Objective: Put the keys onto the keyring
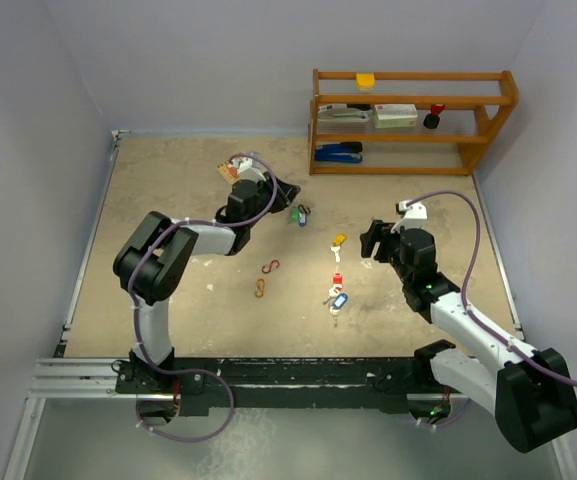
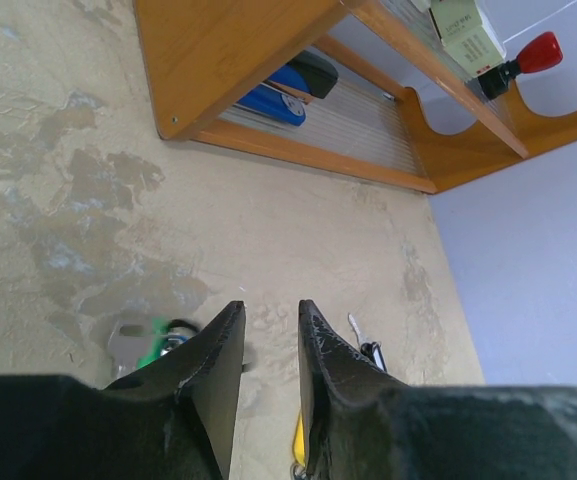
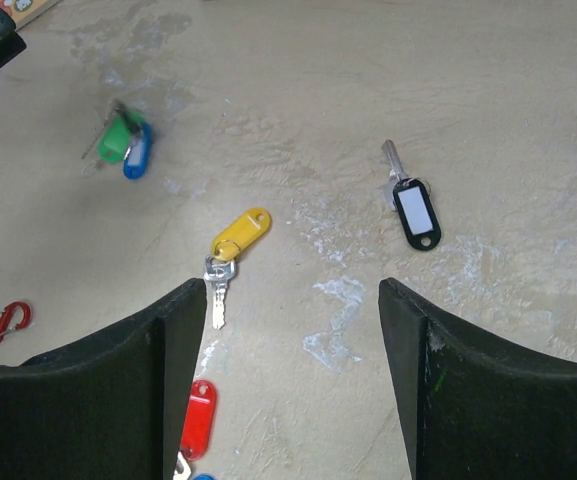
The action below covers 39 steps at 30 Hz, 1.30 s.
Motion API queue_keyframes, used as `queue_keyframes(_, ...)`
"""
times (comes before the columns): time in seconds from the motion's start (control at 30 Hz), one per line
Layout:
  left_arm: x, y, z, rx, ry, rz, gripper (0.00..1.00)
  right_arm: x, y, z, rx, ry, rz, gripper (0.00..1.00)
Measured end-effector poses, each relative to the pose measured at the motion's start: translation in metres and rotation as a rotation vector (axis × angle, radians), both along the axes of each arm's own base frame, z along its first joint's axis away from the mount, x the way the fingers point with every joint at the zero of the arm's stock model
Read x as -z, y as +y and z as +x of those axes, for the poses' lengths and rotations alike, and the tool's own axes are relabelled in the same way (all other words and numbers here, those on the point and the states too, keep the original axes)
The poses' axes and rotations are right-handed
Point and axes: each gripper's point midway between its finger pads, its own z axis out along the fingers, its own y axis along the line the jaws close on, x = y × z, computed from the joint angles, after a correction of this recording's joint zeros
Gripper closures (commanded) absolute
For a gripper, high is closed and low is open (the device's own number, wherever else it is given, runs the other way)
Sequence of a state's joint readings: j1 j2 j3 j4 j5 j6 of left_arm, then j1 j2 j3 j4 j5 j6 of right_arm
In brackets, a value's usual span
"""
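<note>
Seen from above, two robot arms reach over a sandy table scattered with small tagged keys. The right gripper is held well above the table, its fingers spread wide with nothing between them. Just ahead of the finger on the left of its wrist view lies the yellow-tagged key, flat on the surface. A black-tagged key lies off to the other side, and a red tag shows beside that same finger.

Farther off, a green and blue pair lies together, near the left gripper. Its fingers stand a narrow gap apart and hold nothing. A red S-shaped clip lies at the edge of the view, and a wooden shelf stands at the back. No separate keyring can be made out.

The likely trouble is that the keys lie flat and thin, so closing fingers may skid over the metal or push a key away. A grip on the plastic tag alone would leave the key swinging and hard to thread.
</note>
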<state>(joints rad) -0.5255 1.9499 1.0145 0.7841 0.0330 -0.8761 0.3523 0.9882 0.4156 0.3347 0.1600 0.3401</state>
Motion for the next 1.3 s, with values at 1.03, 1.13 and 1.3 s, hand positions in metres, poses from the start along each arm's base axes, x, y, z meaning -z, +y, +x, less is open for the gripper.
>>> queue_keyframes(1.03, -0.040, 0.039, -0.007, -0.067, 0.007, 0.048, 0.39, 0.027, 0.024, 0.017, -0.108, 0.183, -0.054, 0.22)
queue_keyframes(1.13, -0.041, 0.041, -0.010, -0.058, 0.031, 0.110, 0.40, 0.033, 0.029, 0.016, -0.135, 0.206, -0.052, 0.22)
queue_keyframes(1.3, -0.022, 0.039, -0.030, -0.039, 0.107, 0.293, 0.41, 0.035, 0.032, 0.016, -0.154, 0.221, -0.051, 0.22)
